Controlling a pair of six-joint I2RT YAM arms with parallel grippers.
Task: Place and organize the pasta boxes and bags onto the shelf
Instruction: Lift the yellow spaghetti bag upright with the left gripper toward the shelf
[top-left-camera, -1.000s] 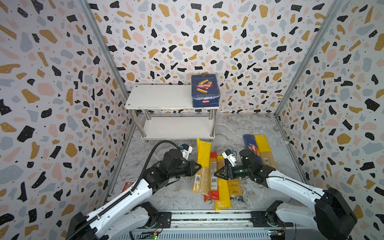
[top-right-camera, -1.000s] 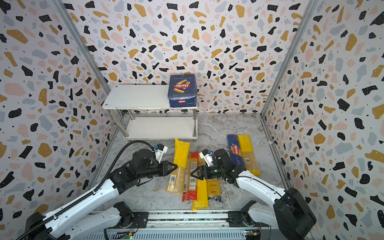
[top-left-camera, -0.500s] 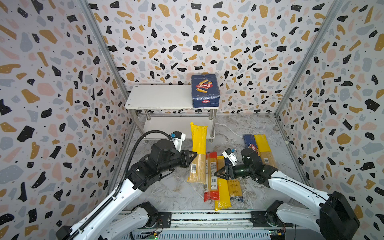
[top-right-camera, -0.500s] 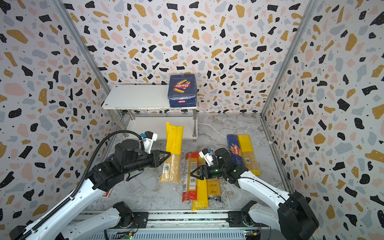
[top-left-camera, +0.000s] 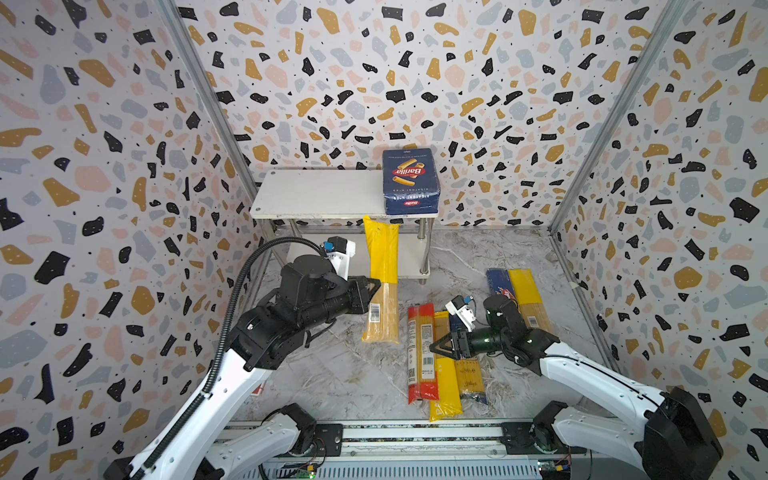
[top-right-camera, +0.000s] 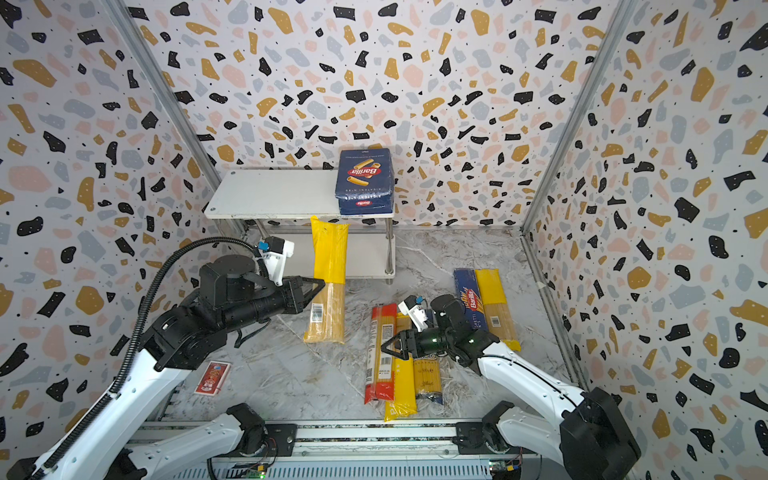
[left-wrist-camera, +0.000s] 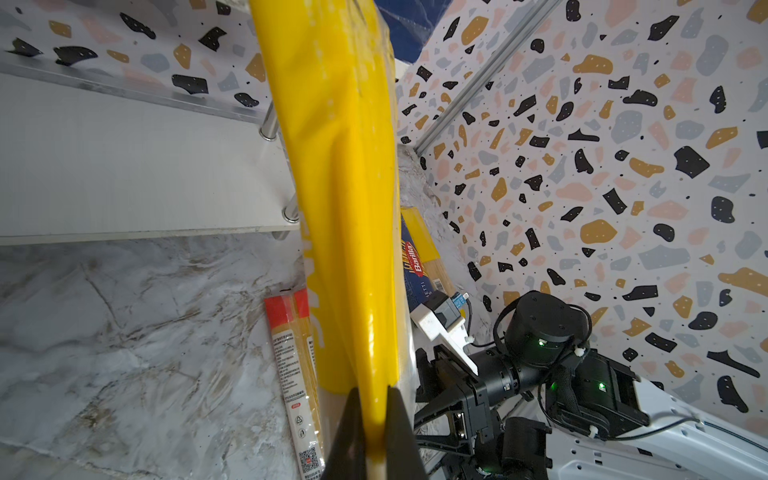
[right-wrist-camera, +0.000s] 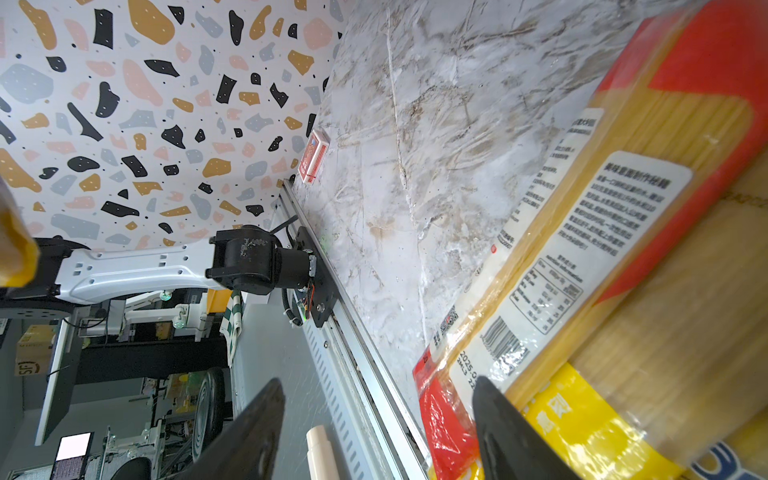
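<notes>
Speckled terrazzo-patterned walls (top-left-camera: 104, 166) enclosed a grey marble worktop (top-left-camera: 332, 374), seen from above. At the back stood a small two-tier shelf (top-left-camera: 320, 193) of white boards on chrome posts. A wide dark blue Barilla rigatoni box (top-left-camera: 410, 180) lay on the right end of its upper board.

The left tool (top-left-camera: 375, 286) was clenched on the side edge of a long clear-plastic spaghetti bag (top-left-camera: 381, 307) with a yellow end, gripping about where the yellow film met the clear part. The bag pointed lengthwise toward the shelf. In both top views its yellow end overlapped the lower board and stopped just under the upper board's front edge, below the rigatoni box. In the left wrist view the two black fingers (left-wrist-camera: 349, 436) pinched a fold of yellow film. Whether the bag's near end touched the worktop could not be told.

The right tool (top-left-camera: 436, 347) was released, jaws apart and empty, hovering above three bags lying side by side: a red-ended bag (top-left-camera: 422, 353) with a white label, a yellow-ended bag (top-left-camera: 445, 386), and a blue-and-yellow bag (top-left-camera: 468, 374) partly hidden under the arm. Farther right, a long narrow dark blue Barilla spaghetti box (top-left-camera: 498, 286) lay against another yellow-ended bag (top-left-camera: 528, 299), both flat on the worktop near the right wall.
</notes>
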